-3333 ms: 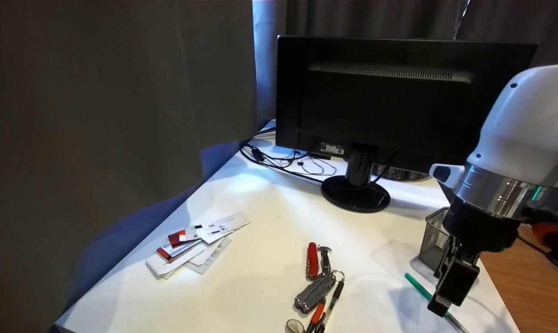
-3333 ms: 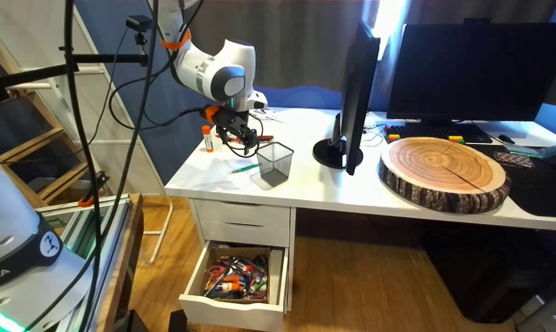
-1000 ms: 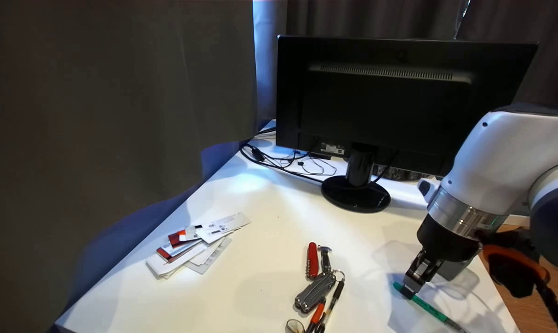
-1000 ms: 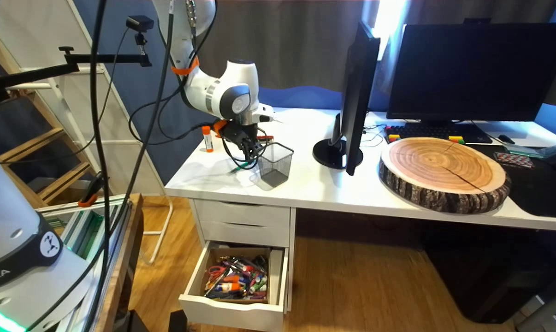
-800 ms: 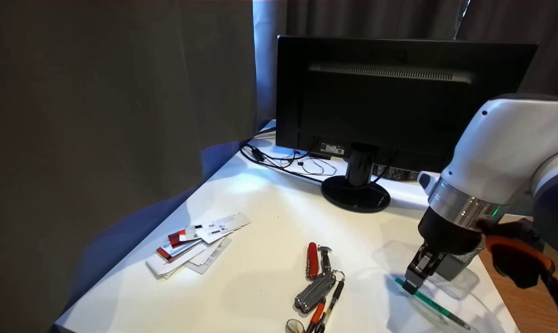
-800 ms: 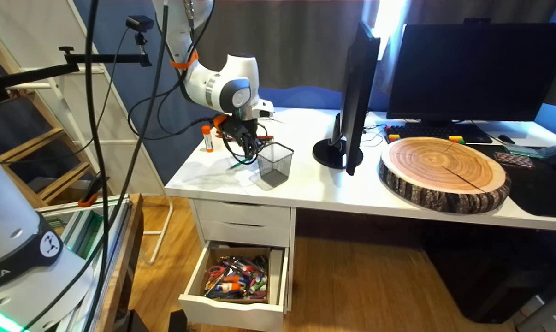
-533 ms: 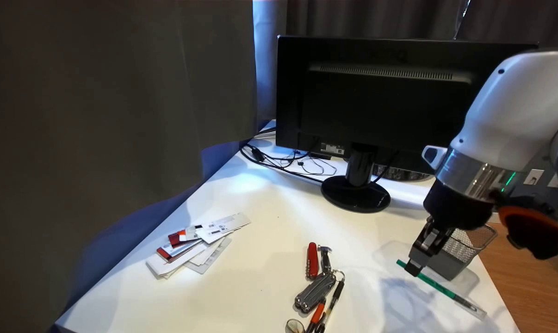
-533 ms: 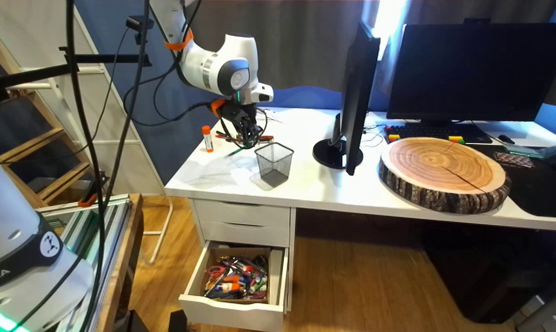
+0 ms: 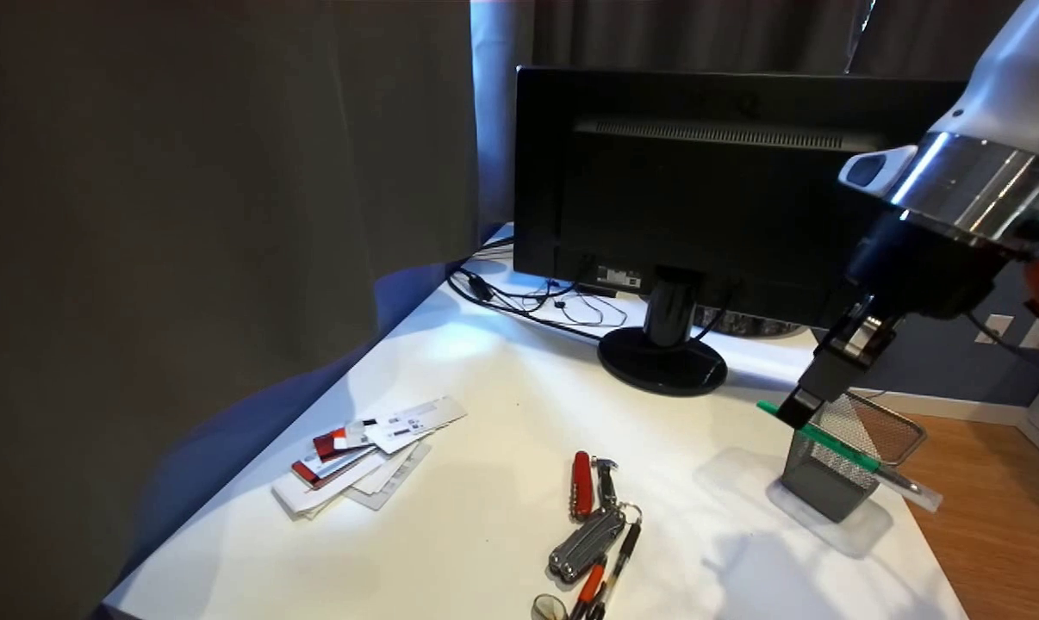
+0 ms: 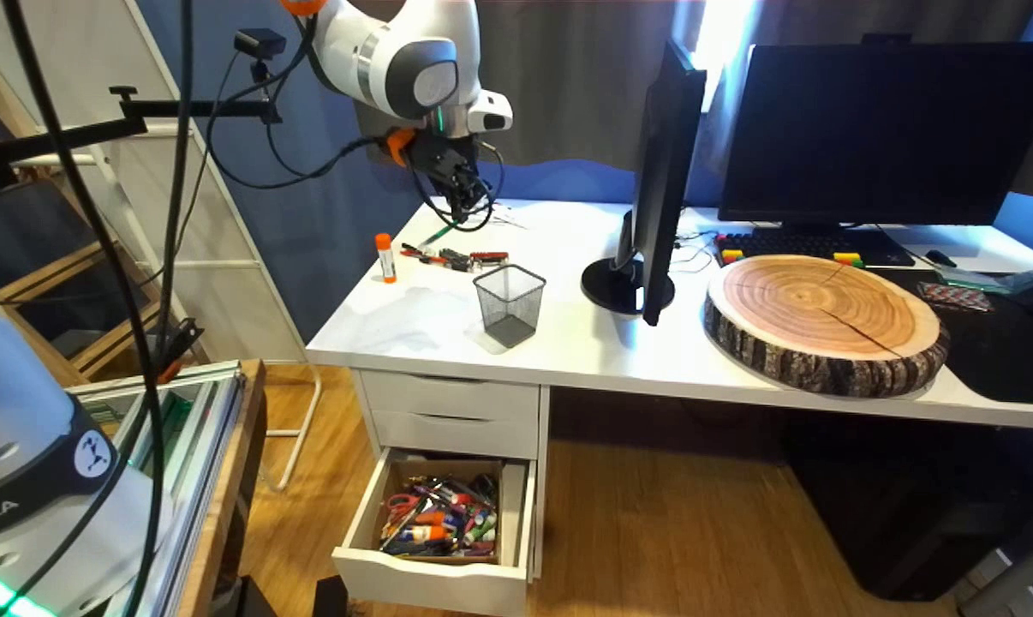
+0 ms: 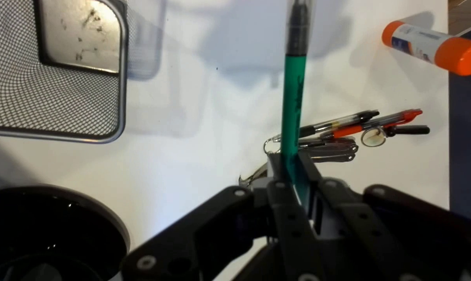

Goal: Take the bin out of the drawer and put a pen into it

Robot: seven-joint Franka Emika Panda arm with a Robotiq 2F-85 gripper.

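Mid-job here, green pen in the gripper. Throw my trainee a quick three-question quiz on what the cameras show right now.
1. True or false: the gripper holds the green pen above the desk, outside the mesh bin.
2. Multiple choice: where is the mesh bin? A) in the open drawer; B) upright on the desk; C) on top of the wood slice.
3. Short answer: what white item with two orange ends stands on the desk?

Key: 1. True. 2. B. 3. The glue stick.
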